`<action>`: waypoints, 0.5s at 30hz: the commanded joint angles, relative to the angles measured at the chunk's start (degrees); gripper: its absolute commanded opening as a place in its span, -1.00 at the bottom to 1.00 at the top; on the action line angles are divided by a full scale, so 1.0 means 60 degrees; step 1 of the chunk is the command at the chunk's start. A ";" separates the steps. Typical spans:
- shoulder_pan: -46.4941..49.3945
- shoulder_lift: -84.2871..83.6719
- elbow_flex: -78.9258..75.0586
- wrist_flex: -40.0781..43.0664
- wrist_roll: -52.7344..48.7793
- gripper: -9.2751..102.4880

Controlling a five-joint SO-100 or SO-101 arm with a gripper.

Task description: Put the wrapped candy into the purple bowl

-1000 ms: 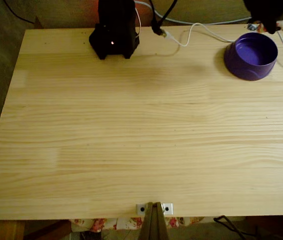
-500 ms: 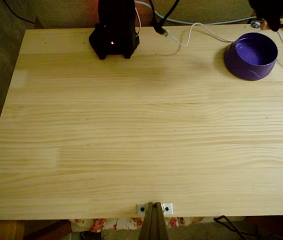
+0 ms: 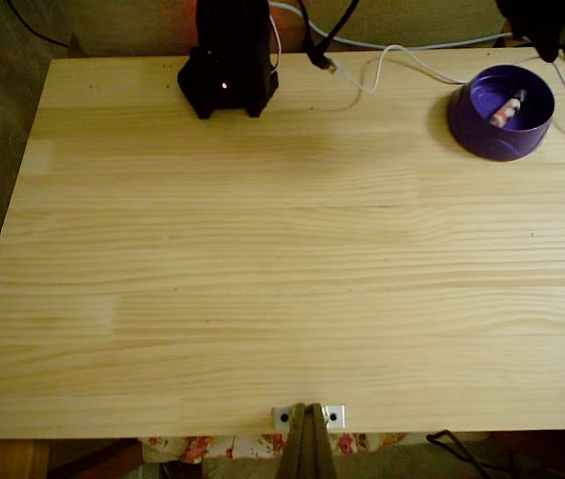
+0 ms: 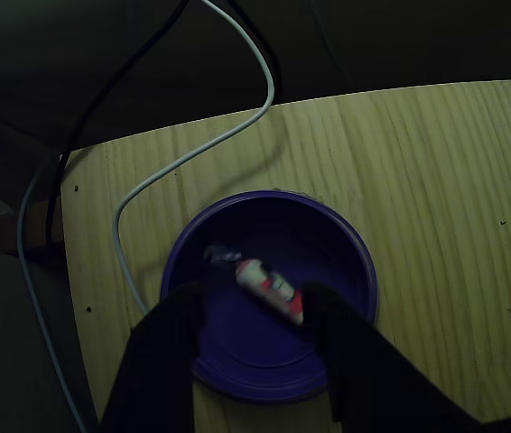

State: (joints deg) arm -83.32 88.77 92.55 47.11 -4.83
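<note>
The purple bowl [image 3: 482, 125] stands at the table's far right corner in the fixed view. Inside it lies the wrapped candy [image 3: 507, 108], white with orange-red marks, slanted across the bowl's floor. My dark gripper [image 3: 545, 45] hangs just behind the bowl at the top edge of that view. The other view looks straight down into the purple bowl [image 4: 228, 361]. There the wrapped candy [image 4: 269, 286] is slightly blurred and sits free between my two black fingers [image 4: 170, 338]. The gripper [image 4: 254, 298] is open and holds nothing.
The arm's black base [image 3: 228, 65] stands at the back left of the table. A white cable [image 3: 402, 58] and a black cable [image 3: 312, 45] trail along the back edge near the bowl. A metal bracket [image 3: 307, 414] is fixed at the front edge.
The candy was held in the gripper above the bowl's far rim. The gripper has let it go, and it now lies inside the bowl.
</note>
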 commanded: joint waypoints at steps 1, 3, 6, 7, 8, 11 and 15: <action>0.0249 0.0923 -0.0645 0.0059 -0.0044 -0.48; 0.0337 0.1084 -0.0586 0.0073 -0.0044 -0.58; 0.0557 0.1392 -0.0469 0.0146 0.0000 -0.82; 0.0659 0.1509 -0.0425 0.0205 -0.0044 -0.82; 0.0762 0.1641 -0.0381 0.0264 -0.0059 -0.82; 0.1274 0.2183 -0.0366 0.0527 -0.0146 -0.82; 0.2417 0.3120 -0.0571 0.1245 -0.0439 -0.82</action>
State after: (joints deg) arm -73.74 98.61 92.55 52.21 -6.15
